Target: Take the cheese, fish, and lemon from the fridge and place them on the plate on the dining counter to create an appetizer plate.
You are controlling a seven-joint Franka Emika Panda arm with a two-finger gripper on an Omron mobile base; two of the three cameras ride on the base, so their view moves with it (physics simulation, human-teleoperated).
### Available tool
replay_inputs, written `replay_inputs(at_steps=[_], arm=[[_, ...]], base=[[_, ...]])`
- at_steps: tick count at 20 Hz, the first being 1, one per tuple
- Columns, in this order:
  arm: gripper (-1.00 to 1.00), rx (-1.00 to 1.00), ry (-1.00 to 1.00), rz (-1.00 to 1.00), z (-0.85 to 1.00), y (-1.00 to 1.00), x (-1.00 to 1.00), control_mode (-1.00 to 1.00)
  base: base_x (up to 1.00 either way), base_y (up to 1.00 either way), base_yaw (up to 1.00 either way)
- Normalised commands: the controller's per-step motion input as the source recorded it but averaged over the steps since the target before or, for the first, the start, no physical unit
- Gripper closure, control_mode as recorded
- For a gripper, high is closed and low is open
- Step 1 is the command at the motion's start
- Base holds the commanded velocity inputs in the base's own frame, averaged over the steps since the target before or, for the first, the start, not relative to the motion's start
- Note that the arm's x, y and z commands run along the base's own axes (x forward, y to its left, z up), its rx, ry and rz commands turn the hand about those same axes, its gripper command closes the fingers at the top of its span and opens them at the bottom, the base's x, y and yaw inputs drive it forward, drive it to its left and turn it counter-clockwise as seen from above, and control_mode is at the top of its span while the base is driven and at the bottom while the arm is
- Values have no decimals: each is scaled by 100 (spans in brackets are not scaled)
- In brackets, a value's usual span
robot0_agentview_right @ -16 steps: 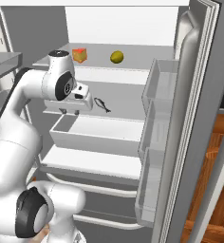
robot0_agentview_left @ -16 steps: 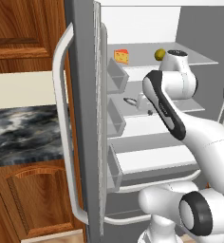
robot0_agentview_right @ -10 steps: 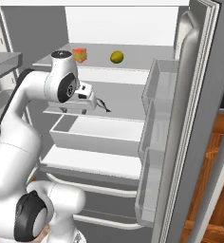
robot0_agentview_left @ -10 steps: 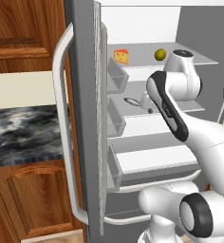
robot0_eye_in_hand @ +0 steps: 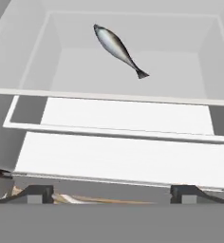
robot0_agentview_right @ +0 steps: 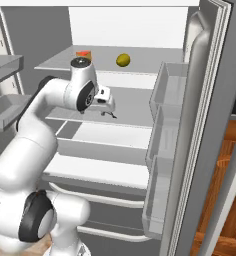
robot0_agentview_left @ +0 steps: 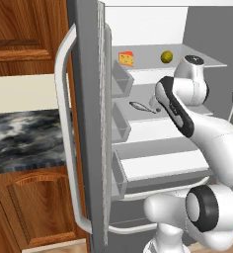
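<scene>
White shelf (robot0_eye_in_hand: 133,61), fish (robot0_eye_in_hand: 117,47) lying clear of walls, fingers (robot0_eye_in_hand: 111,192) spread, grasping nothing

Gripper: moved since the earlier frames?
Yes. In the right base view the gripper has moved rightward in front of the middle shelf, still short of the fish. Cheese and lemon stay put.

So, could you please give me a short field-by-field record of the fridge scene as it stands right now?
fridge: doors open, white shelves showing
cheese: top shelf, left side in the left base view
lemon: top shelf, apart from the cheese
fish: lying flat on the middle shelf, untouched
tool: open, empty, pointing towards the fish from the shelf front
task progress: nothing picked yet
</scene>
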Motion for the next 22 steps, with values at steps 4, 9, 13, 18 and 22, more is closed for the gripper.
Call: replay_inputs(at_steps=[4, 9, 13, 18, 22], arm=[[-100, 0, -4, 2, -7, -2, 72, -100], [-100, 0, -13, 4, -28, 0, 53, -100], [-100, 0, -18, 5, -33, 0, 39, -100], [-100, -1, -12, 6, -25, 0, 45, -100], [-100, 0, -1, 6, -18, 0, 59, -100]], base=[[0, 0, 0], [0, 0, 0], [0, 0, 0], [0, 0, 0], [0, 0, 0]])
